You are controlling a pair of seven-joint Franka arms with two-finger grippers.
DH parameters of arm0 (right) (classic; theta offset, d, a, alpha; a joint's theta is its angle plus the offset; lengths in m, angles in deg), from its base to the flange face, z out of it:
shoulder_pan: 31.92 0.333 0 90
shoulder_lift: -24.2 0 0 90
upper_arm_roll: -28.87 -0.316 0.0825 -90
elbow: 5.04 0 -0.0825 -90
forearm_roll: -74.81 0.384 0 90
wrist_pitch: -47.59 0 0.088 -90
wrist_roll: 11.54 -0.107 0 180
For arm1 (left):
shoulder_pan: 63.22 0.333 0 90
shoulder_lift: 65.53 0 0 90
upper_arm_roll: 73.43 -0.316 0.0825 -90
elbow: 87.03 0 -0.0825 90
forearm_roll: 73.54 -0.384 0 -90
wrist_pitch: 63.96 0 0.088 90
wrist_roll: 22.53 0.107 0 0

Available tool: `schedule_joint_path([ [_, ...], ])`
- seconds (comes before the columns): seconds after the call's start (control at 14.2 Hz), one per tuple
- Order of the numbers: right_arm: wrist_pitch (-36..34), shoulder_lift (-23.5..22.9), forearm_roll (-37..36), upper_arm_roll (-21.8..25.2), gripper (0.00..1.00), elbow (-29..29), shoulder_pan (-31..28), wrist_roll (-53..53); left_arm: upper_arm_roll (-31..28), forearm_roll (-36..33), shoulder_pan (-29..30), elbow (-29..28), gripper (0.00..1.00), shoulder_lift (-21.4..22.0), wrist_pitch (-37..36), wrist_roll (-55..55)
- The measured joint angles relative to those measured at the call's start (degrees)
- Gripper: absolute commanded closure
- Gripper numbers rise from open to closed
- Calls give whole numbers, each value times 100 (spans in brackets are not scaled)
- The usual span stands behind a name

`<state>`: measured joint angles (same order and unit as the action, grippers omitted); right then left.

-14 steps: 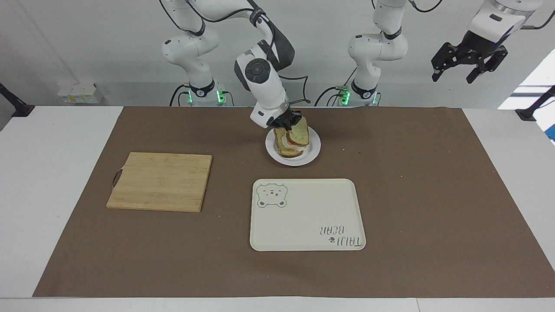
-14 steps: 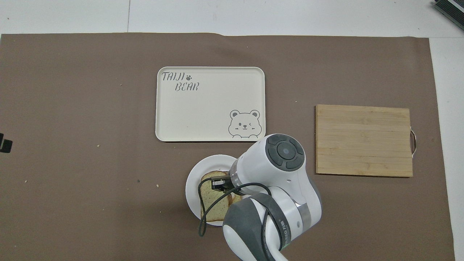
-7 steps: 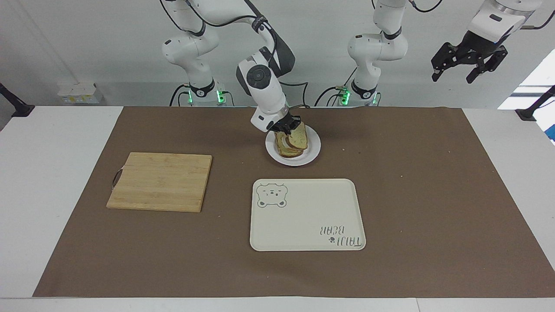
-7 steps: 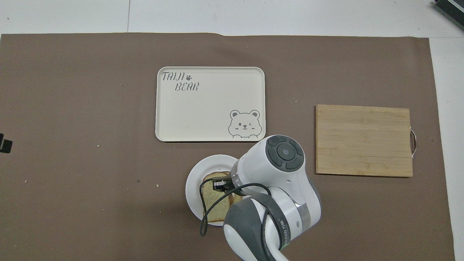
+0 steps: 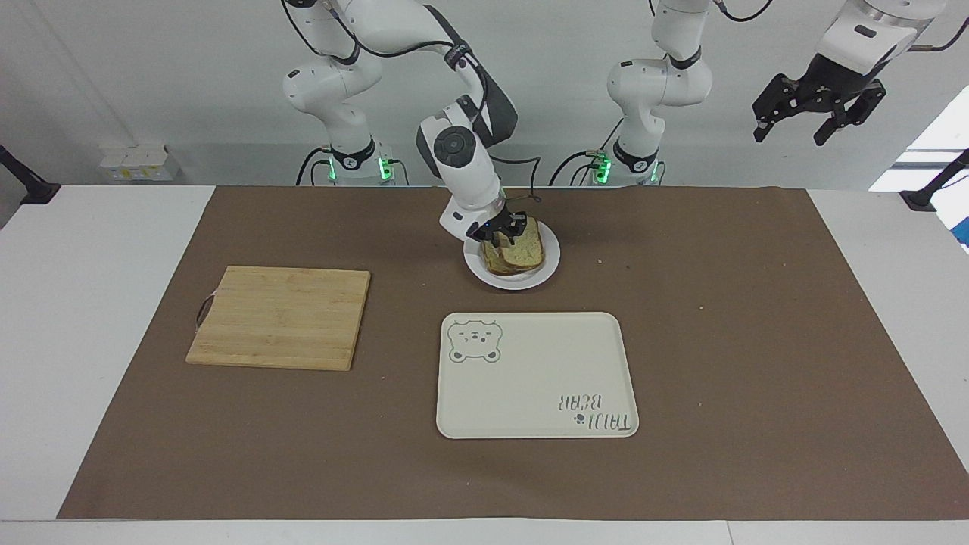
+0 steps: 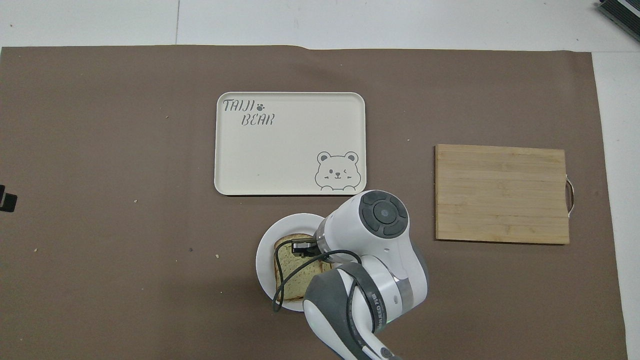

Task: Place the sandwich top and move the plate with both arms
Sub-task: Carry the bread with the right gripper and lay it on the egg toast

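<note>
Bread top (image 5: 521,247) lies on the stack on the plate (image 5: 548,270), right hand (image 5: 503,232) at its edge, grip unclear; left hand (image 5: 819,110) wide, waiting aloft; plate move remains.

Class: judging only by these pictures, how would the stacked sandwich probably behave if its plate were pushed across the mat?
The sandwich top lies loose on the lower slice, so it might slide off under a jerk. The plate looks smooth and shallow, so it would likely glide rather than tip. Bread probably dents if squeezed.

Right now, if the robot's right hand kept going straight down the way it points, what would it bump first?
Probably the pale brown-crusted bread slice atop the sandwich on the small round white plate; the right gripper sits just above it, maybe touching.
</note>
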<state>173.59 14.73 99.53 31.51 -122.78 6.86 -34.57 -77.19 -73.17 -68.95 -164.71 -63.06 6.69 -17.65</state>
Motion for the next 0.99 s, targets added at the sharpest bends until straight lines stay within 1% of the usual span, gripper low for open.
schedule_joint_path([
  [0.21, 4, 8, -137, 27, 0, 172, -398, 97, 0, 0, 0, 0, 0, 0, -6, 0],
  [0.42, -2, 61, -718, 39, 0, 287, -695, 107, -1, 0, 0, 0, 0, 0, -6, 0],
  [0.63, -100, 228, -1311, 46, 0, 319, -1005, 110, -19, 0, 5, 0, 0, 0, -6, -2],
  [0.84, -537, 494, -1532, 54, 0, 378, -1448, 424, -36, 0, 8, 0, 0, 0, -7, -2],
  [0.99, -1069, 608, -1535, 63, 0, 535, -1738, 793, -29, 0, 6, 0, 0, 0, -10, -3],
])
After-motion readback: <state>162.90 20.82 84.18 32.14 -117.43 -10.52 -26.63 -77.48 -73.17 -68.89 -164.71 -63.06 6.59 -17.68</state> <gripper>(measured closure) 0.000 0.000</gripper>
